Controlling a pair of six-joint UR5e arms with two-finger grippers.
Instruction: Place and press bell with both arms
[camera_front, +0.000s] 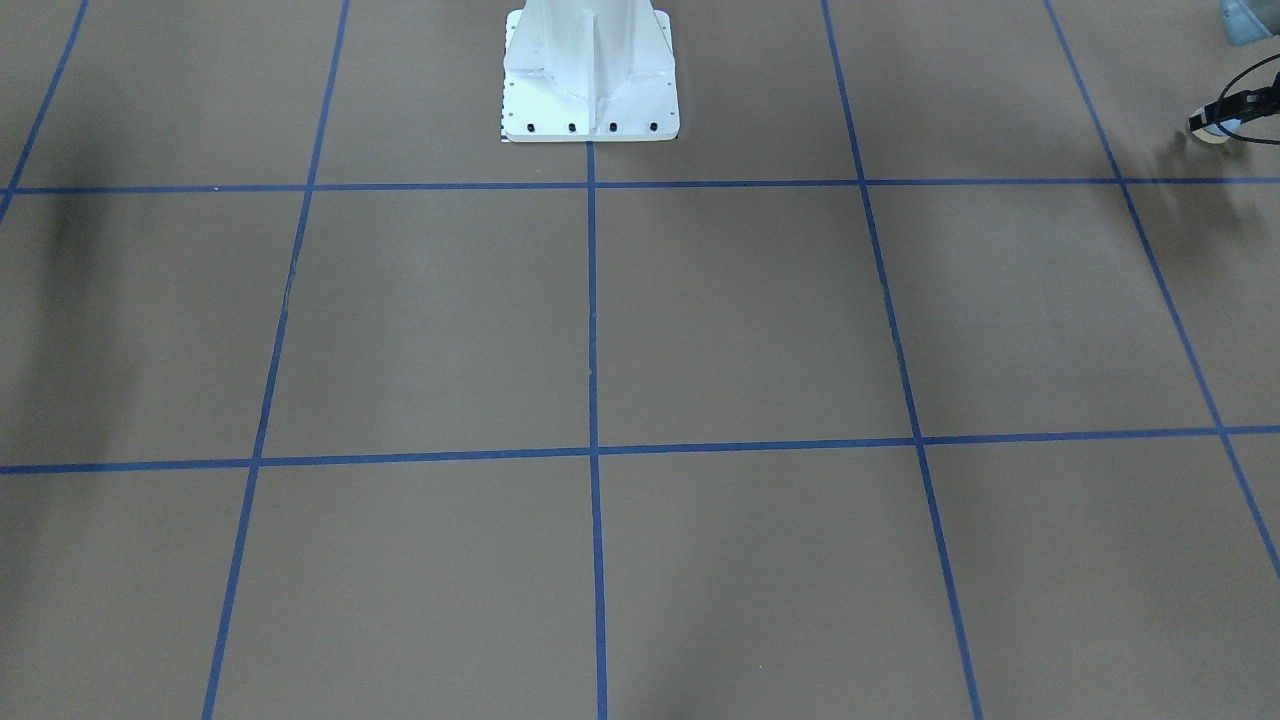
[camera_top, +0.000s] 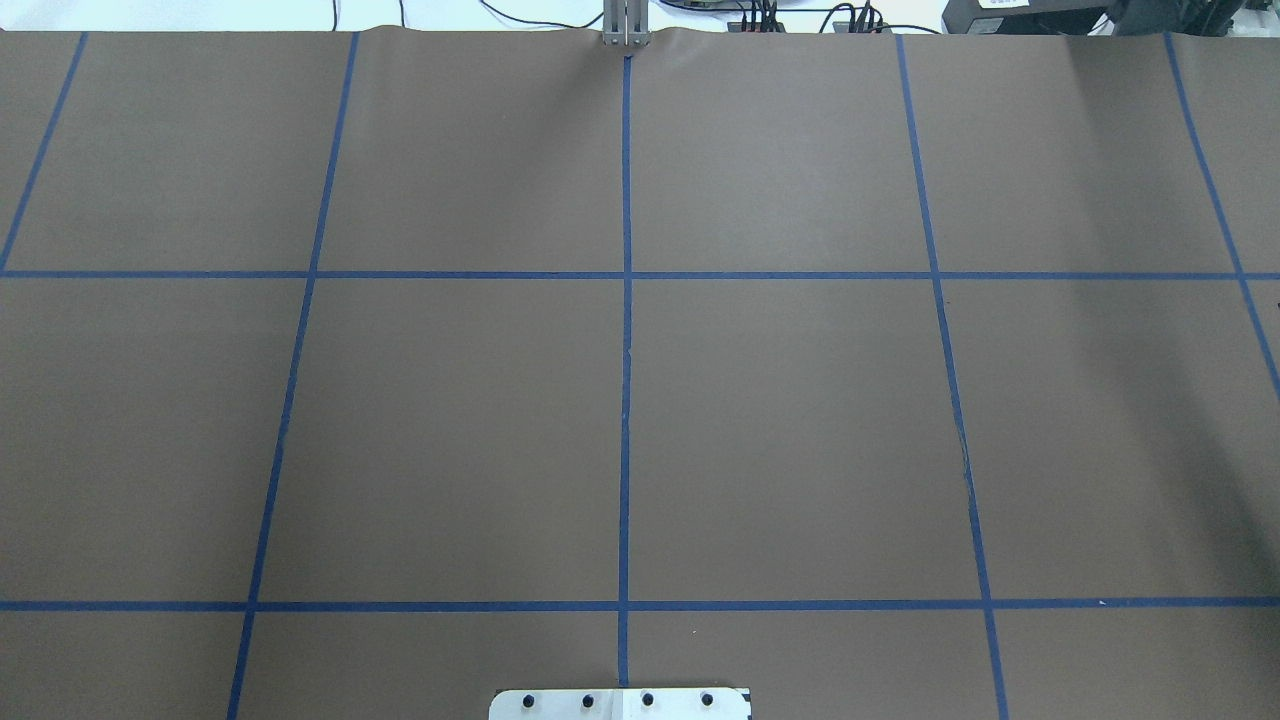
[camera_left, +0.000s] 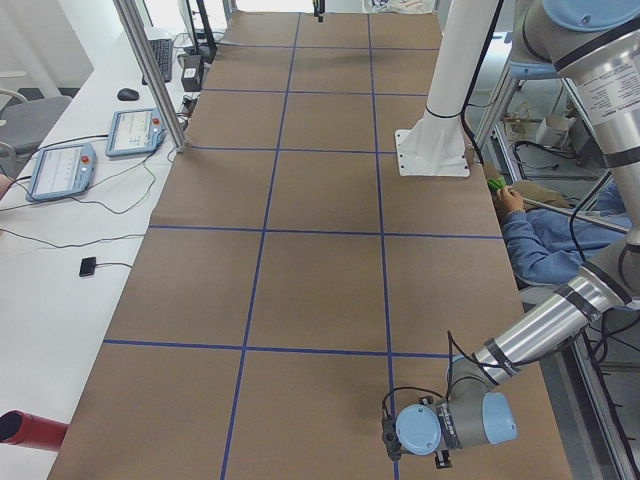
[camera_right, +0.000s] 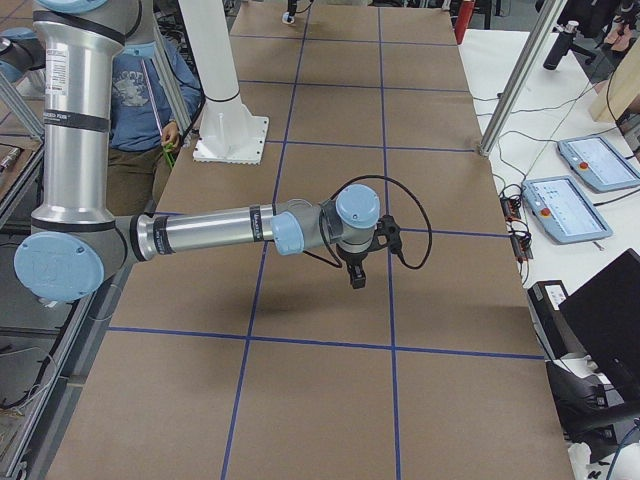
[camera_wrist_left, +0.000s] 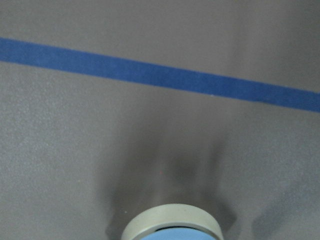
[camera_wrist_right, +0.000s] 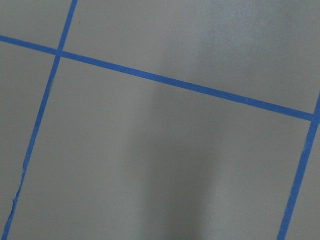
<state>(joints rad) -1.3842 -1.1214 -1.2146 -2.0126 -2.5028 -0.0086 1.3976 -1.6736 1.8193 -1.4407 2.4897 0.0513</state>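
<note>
Left gripper (camera_front: 1222, 118) sits over the bell (camera_wrist_left: 172, 223); whether I'm clamped on it, I cannot tell. Its cream rim faces the table (camera_wrist_left: 70, 150) and its light-blue dome faces my wrist, so its axis stands roughly upright. It shows at 6 o'clock in my left wrist view, below a blue tape line (camera_wrist_left: 160, 77). Right gripper (camera_right: 355, 277) hangs above the table, well apart from the bell; it is open.
</note>
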